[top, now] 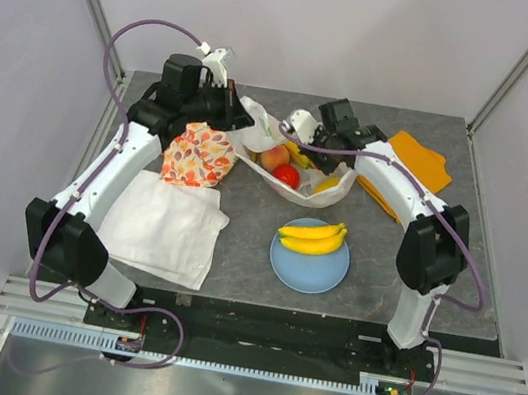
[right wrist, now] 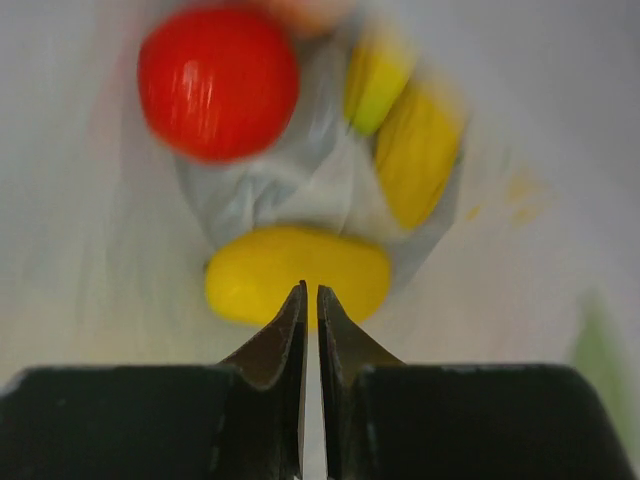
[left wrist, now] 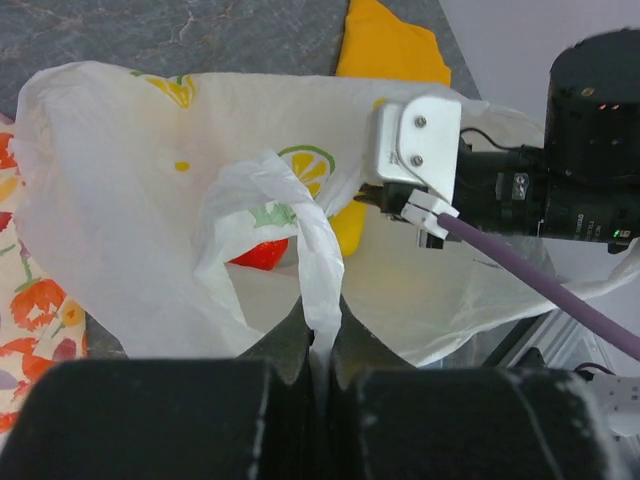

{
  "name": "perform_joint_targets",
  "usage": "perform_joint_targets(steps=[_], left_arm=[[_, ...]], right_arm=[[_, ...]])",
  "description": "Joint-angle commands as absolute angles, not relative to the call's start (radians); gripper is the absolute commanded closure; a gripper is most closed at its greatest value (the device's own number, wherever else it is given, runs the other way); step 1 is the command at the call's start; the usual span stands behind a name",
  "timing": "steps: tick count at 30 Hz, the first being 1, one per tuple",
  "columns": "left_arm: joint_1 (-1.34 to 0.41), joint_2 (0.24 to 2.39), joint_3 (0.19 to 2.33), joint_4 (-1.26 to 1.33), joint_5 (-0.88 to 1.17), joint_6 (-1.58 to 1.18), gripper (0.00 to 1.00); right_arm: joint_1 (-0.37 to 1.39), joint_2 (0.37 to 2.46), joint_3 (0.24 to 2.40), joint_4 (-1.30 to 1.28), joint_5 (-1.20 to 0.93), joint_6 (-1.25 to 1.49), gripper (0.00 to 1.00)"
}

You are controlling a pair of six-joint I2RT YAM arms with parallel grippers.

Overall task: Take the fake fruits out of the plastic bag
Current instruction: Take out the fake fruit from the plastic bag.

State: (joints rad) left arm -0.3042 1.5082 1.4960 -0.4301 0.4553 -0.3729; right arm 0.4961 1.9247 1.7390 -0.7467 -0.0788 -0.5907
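The white plastic bag lies open at the back of the table. My left gripper is shut on one of its handles, holding it up. Inside the bag I see a red round fruit, a peach and yellow pieces. My right gripper is down inside the bag, its jaws nearly together and just above a yellow fruit. The red fruit lies just beyond it. Two yellow bananas rest on the light-blue plate, outside the bag.
An orange floral cloth and a flat white cloth lie left of the bag. A plain orange cloth lies at the back right, under the right arm. The plate stands in front of the bag.
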Motion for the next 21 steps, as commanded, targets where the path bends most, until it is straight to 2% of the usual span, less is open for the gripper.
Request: perform_joint_targets(steps=[1,4,8,11,13,18,21], left_arm=[[-0.304,1.366,1.39,-0.469,0.526,-0.307,0.98],[-0.308,1.293,1.281,-0.466,0.538,-0.298,0.98],[-0.311,1.282,1.217,-0.46,0.525,-0.29,0.99],[-0.314,1.296,1.212,-0.425,0.517,-0.319,0.98],[-0.321,1.305,1.216,-0.397,0.515,-0.344,0.98],[-0.356,1.35,1.288,-0.379,0.505,-0.339,0.98],[-0.359,1.368,1.313,-0.367,0.499,-0.336,0.98]], right_arm=[[0.433,1.703,1.501,-0.827,-0.06,-0.581,0.87],[0.431,1.574,1.338,-0.799,-0.008,-0.598,0.86],[0.433,1.543,1.287,-0.721,0.002,-0.601,0.83],[0.436,1.604,1.371,-0.704,-0.124,-0.594,0.77],[0.449,1.682,1.455,-0.706,-0.176,-0.589,0.68],[0.479,1.911,1.698,-0.811,-0.129,-0.509,0.55],[0.48,1.974,1.746,-0.839,-0.11,-0.494,0.46]])
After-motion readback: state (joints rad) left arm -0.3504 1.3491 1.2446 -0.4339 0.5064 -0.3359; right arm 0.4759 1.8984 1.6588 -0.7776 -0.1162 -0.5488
